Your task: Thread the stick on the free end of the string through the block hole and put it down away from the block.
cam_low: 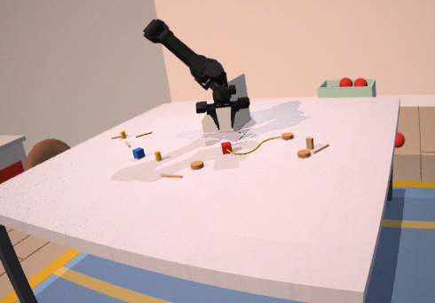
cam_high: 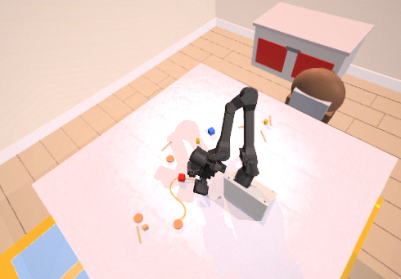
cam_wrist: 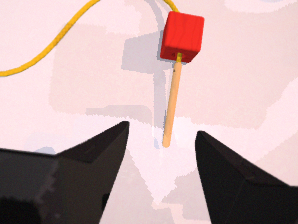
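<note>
Standing partly spread, the fingers of the gripper have nothing pinched between them. The end of the thin wooden stick shows in the wrist view between the two dark tips, with a gap on either side. Its other end points at the red block, where a bit of yellow shows at the hole between stick and block face. The block rests on the table, and from its opposite side the yellow string curves away to a round wooden button. Farther out, a second button lies near a loose stick, with a small yellow cylinder and a blue cube beyond. A third button sits near a small wooden piece and another stick. Well apart, on the blue cube's side of the table, another yellow cylinder stands among more loose sticks. Above the table, the black arm folds high and reaches back down to the gripper.
</note>
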`<state>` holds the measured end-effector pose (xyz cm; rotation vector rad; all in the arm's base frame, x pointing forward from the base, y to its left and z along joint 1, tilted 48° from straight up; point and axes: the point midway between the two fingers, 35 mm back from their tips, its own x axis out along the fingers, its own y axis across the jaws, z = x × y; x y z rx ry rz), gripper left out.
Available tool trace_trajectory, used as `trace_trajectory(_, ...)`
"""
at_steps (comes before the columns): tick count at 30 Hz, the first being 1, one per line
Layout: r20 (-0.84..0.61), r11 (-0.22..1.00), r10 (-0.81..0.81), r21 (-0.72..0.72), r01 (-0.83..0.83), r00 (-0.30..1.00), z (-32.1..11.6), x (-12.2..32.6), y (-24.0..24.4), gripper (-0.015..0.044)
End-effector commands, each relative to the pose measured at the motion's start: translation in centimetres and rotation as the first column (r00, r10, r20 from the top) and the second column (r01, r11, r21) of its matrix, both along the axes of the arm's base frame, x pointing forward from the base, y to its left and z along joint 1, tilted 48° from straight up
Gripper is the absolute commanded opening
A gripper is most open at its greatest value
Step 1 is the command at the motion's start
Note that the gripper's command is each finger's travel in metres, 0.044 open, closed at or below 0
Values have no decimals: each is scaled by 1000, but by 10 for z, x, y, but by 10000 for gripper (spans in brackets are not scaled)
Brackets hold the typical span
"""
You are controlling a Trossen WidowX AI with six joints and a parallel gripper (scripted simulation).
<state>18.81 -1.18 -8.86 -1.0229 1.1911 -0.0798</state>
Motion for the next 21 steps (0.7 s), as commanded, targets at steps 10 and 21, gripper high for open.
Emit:
trace_trajectory(10,26,1000,1,-6,-1,1000,24,1,18,263)
trace_trajectory(21,26,1000,-2,-5,2,1000,38,2,33,440)
